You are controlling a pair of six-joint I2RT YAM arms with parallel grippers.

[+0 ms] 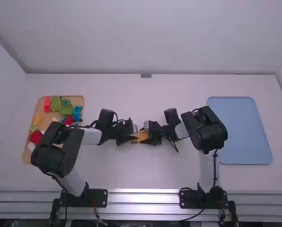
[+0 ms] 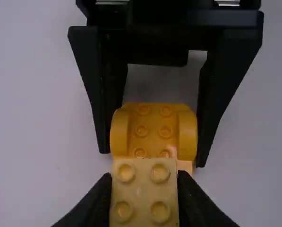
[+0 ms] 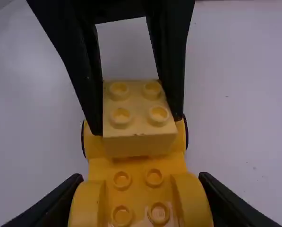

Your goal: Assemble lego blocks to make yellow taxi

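Near the table's middle my left gripper [image 1: 133,133] and my right gripper [image 1: 149,134] face each other across the orange-yellow car base [image 1: 142,135]. In the left wrist view my left gripper [image 2: 144,198] is shut on a pale yellow four-stud block [image 2: 143,189]. In the right wrist view that block [image 3: 139,137] sits at the far end of the car base [image 3: 138,166], over its studs; whether it is pressed down I cannot tell. My right gripper [image 3: 140,208] is shut on the near end of the base, at its raised yellow fenders [image 3: 190,201].
At the left a wooden tray [image 1: 28,153] holds several red, green, blue and yellow blocks, partly beneath the left arm. A blue tray [image 1: 240,132] lies at the right, beside the right arm.
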